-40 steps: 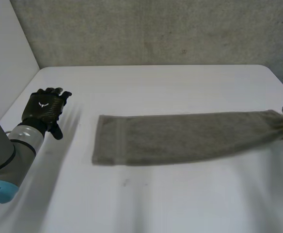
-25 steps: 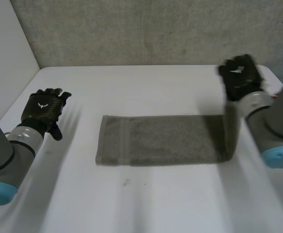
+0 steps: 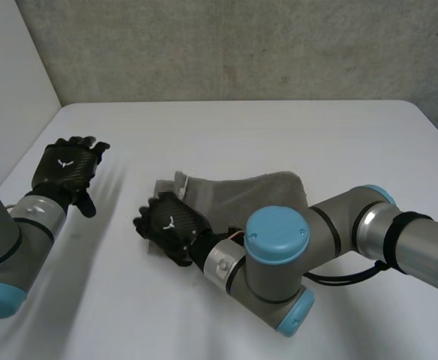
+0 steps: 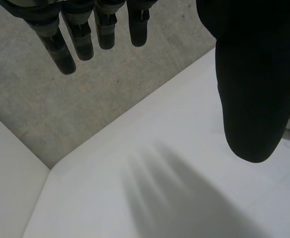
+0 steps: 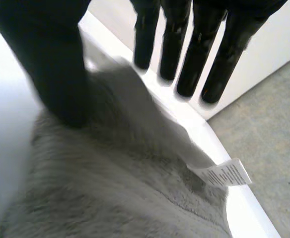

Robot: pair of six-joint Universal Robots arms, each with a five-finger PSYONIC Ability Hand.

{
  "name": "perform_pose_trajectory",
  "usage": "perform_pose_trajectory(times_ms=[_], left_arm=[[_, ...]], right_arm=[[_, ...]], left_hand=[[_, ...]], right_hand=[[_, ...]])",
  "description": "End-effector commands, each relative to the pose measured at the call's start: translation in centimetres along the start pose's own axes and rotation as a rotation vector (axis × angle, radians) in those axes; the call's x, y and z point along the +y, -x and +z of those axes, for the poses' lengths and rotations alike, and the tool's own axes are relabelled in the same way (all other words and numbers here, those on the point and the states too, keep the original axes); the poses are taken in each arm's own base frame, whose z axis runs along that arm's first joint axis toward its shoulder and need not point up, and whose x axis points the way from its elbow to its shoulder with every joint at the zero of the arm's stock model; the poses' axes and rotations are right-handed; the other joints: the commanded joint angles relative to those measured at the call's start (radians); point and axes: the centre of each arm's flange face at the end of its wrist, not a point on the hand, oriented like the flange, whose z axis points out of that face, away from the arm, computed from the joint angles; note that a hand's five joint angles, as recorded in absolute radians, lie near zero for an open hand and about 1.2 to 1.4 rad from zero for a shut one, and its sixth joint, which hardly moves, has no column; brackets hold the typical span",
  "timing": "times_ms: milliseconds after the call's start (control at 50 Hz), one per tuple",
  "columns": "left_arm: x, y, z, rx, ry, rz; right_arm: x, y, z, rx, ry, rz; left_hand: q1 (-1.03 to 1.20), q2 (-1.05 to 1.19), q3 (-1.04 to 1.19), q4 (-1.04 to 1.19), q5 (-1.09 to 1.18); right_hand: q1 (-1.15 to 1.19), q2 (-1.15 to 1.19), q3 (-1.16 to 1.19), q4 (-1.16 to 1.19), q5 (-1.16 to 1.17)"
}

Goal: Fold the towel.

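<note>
With the right hand (image 3: 170, 225) spread loose over the doubled towel (image 3: 260, 191) on the table (image 3: 279, 127) and the left hand (image 3: 67, 166) slack well aside, the unpinned top layer could have slid askew.

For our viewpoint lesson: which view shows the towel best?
Head view: most of the doubled-over towel on the table. Right wrist view: a close patch beneath the right robot hand. Left wrist view: the table corner.

Head view overhead, right wrist close, sharing towel (image 3: 256, 191)
</note>
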Motion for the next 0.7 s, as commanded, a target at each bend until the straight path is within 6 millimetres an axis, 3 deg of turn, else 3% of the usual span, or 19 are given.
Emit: perform_pose_trajectory(times_ms=[20,60,120,160,280,320,340,380,500,540,560,600,620,640,660,680,700], left_arm=[[-0.7,-1.1,-0.3,0.031,-0.026,0.002],[-1.2,-1.8,-0.5,0.052,-0.040,-0.001],[-2.0,-3.3,-0.9,0.094,-0.069,-0.016],[-2.9,-4.6,-1.3,0.131,-0.098,-0.043],[-4.1,-6.6,-1.6,0.194,-0.132,-0.103],[-4.1,-8.6,-1.8,0.252,-0.131,-0.142],[-4.1,-8.6,-1.8,0.253,-0.131,-0.142],[-3.7,-10.6,-1.5,0.300,-0.121,-0.152],[-2.4,-11.7,-0.1,0.313,-0.085,-0.146],[-1.5,-12.0,0.4,0.313,-0.064,-0.145],[-1.5,-12.0,0.4,0.313,-0.063,-0.145],[-1.0,-12.1,0.6,0.312,-0.049,-0.143],[-0.6,-12.2,0.6,0.309,-0.036,-0.143],[-0.3,-12.2,0.5,0.310,-0.026,-0.142],[-0.3,-12.2,0.5,0.310,-0.026,-0.142],[0.1,-12.2,0.4,0.311,-0.014,-0.142],[0.4,-12.3,0.1,0.313,0.000,-0.136]], right_arm=[[-3.3,-4.3,-1.0,0.185,0.009,0.029],[-4.4,-7.5,-2.6,0.312,0.021,0.129],[-4.5,-9.1,-3.7,0.366,0.030,0.196],[-4.5,-10.8,-5.8,0.415,0.065,0.309],[-1.4,-12.0,-9.2,0.456,0.233,0.441],[1.1,-12.0,-11.2,0.466,0.358,0.500],[1.1,-12.0,-11.2,0.466,0.359,0.500],[2.9,-11.6,-12.6,0.471,0.438,0.537],[5.0,-11.4,-13.7,0.497,0.494,0.565],[6.4,-10.9,-13.8,0.499,0.509,0.572],[6.4,-10.9,-13.8,0.499,0.509,0.572],[7.3,-10.6,-13.5,0.506,0.496,0.560],[7.3,-10.6,-13.5,0.506,0.496,0.560],[7.6,-10.7,-13.4,0.519,0.483,0.548],[7.6,-10.7,-13.4,0.519,0.483,0.548],[7.8,-11.2,-13.3,0.542,0.462,0.533],[7.8,-11.9,-13.2,0.568,0.429,0.507]], left_hand=[[-0.006,0.010,0.008,0.009,-0.032],[-0.006,0.010,0.008,0.009,-0.032],[-0.006,0.010,0.008,0.009,-0.032],[-0.006,0.010,0.008,0.009,-0.032],[-0.006,0.010,0.008,0.009,-0.032],[-0.005,0.010,0.009,0.010,-0.031],[-0.005,0.010,0.009,0.010,-0.031],[-0.005,0.010,0.009,0.010,-0.031],[0.004,0.019,0.017,0.018,-0.022],[0.007,0.022,0.020,0.021,-0.019],[0.007,0.022,0.020,0.021,-0.019],[0.007,0.022,0.020,0.021,-0.019],[0.007,0.022,0.020,0.021,-0.019],[0.007,0.022,0.020,0.021,-0.019],[0.007,0.022,0.020,0.021,-0.019],[0.007,0.022,0.020,0.021,-0.019],[0.007,0.022,0.020,0.021,-0.019]], right_hand=[[-0.264,-0.408,-0.443,-0.443,-0.440],[-0.264,-0.408,-0.443,-0.443,-0.440],[-0.264,-0.408,-0.443,-0.443,-0.440],[-0.264,-0.408,-0.443,-0.443,-0.440],[-0.264,-0.408,-0.443,-0.443,-0.440],[-0.264,-0.408,-0.443,-0.443,-0.440],[-0.264,-0.408,-0.443,-0.443,-0.440],[-0.264,-0.408,-0.443,-0.443,-0.440],[-0.171,-0.315,-0.351,-0.350,-0.347],[0.056,-0.088,-0.123,-0.123,-0.120],[0.058,-0.086,-0.122,-0.121,-0.118],[0.388,0.244,0.209,0.209,0.212],[0.389,0.246,0.210,0.210,0.213],[0.633,0.490,0.454,0.455,0.457],[0.636,0.492,0.457,0.457,0.460],[0.955,0.811,0.776,0.776,0.779],[0.958,0.814,0.779,0.779,0.782]])
